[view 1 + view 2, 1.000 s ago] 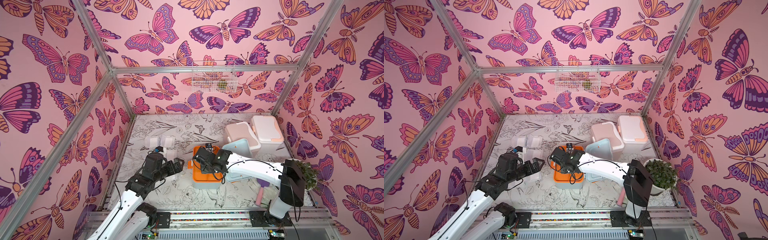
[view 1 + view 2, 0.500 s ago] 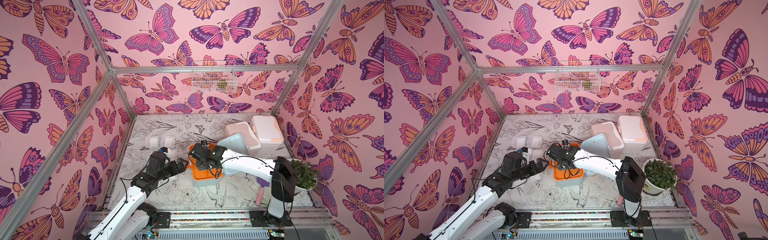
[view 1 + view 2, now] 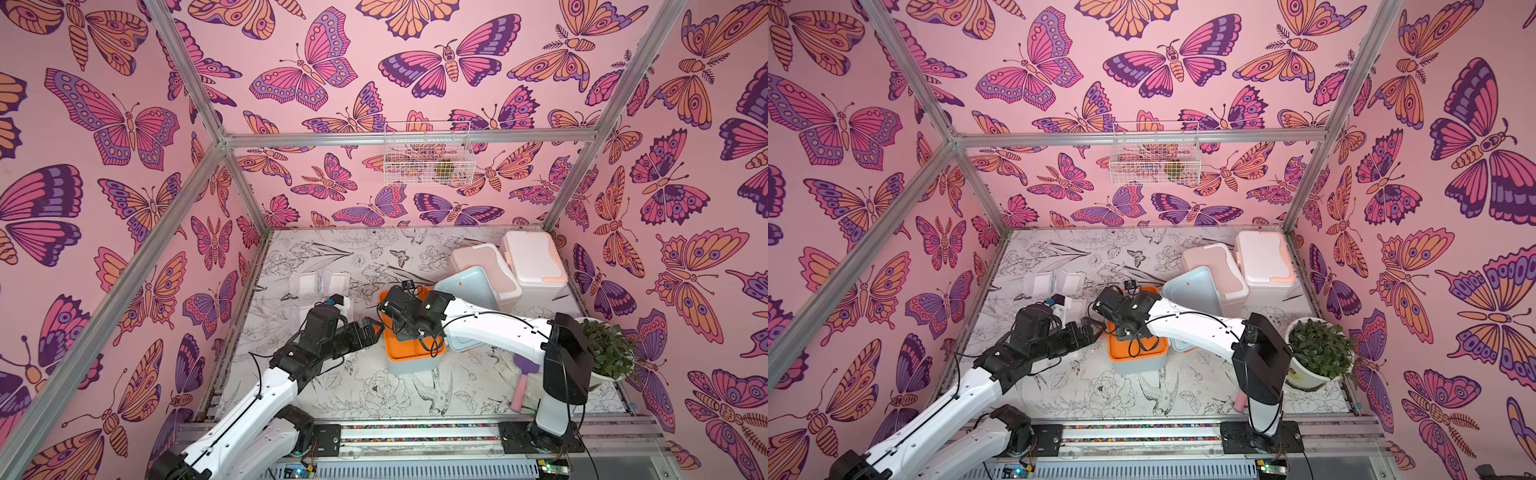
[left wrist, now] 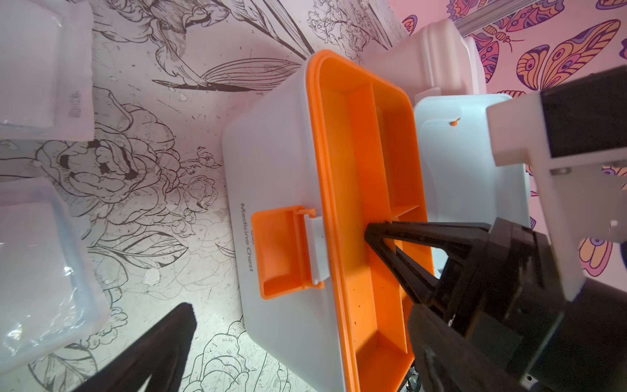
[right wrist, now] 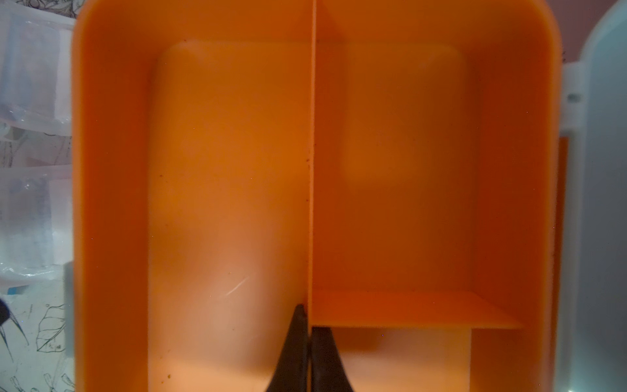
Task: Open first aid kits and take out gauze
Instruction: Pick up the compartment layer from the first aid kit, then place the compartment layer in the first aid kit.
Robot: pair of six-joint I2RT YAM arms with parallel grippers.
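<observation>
At the middle of the printed table, the light blue first aid kit stands with its lid swung back toward the other two kits. This exposes an orange tray whose compartments hold nothing. The right gripper reaches down into the tray, jaws together and pinched on the central divider, one finger on each side. Such a grip suits lifting the tray out, presumably to reach what lies beneath. Pale patches show through the tray floor, but what they are cannot be told. The left gripper hovers just beside the kit's latch side, jaws wide apart and holding nothing, seemingly placed to steady the box or to receive a packet. Gauze packets lie flat on the table well to the left of the kit, at least three, one partly under the left arm. The dusty pink kit and the white kit, lids down, stand touching in the far right corner. A potted plant and a purple brush sit near the right arm's base.
</observation>
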